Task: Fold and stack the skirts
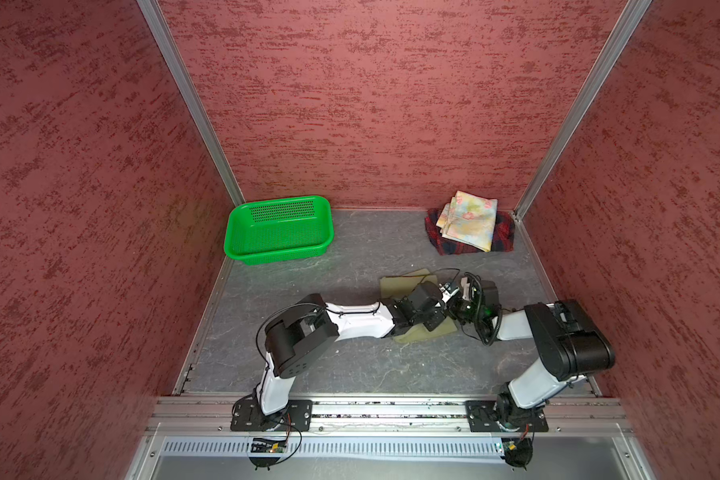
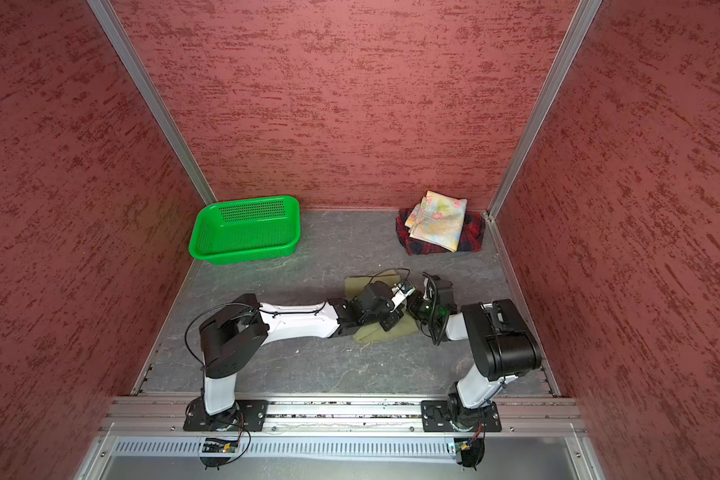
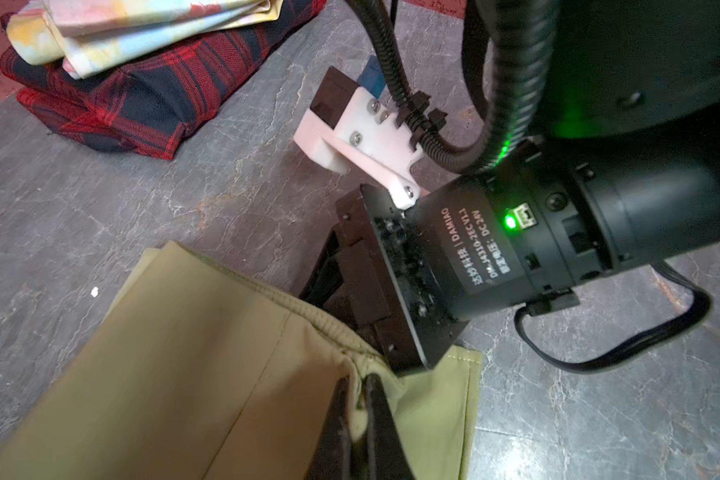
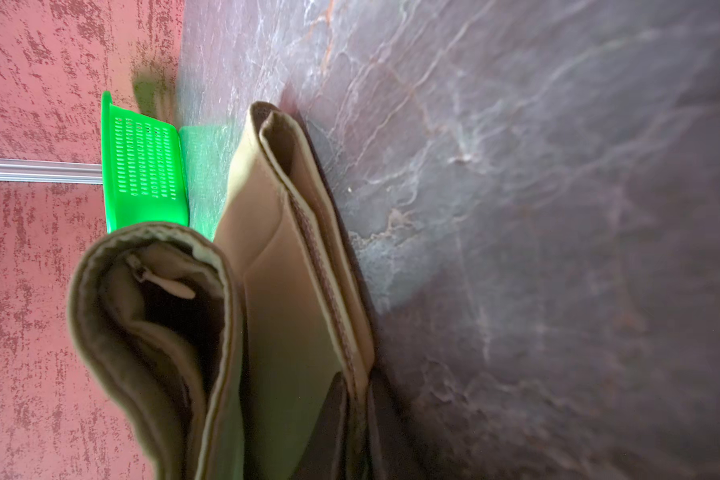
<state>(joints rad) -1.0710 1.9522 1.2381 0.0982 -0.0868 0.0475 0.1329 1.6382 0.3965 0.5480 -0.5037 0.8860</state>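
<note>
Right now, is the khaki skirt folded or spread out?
Folded, at least partly: the right wrist view shows the khaki skirt in doubled layers, one edge curled over. How neat, cannot tell.

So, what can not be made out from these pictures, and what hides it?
- olive skirt: its middle is covered by both wrists in both top views.
- left gripper: the left wrist view's edge cuts it; only fingertips show, pinching that skirt.
- right gripper: dark and blurred in the right wrist view.
- plaid skirt: mostly under the floral skirt; its folds are hidden.
</note>
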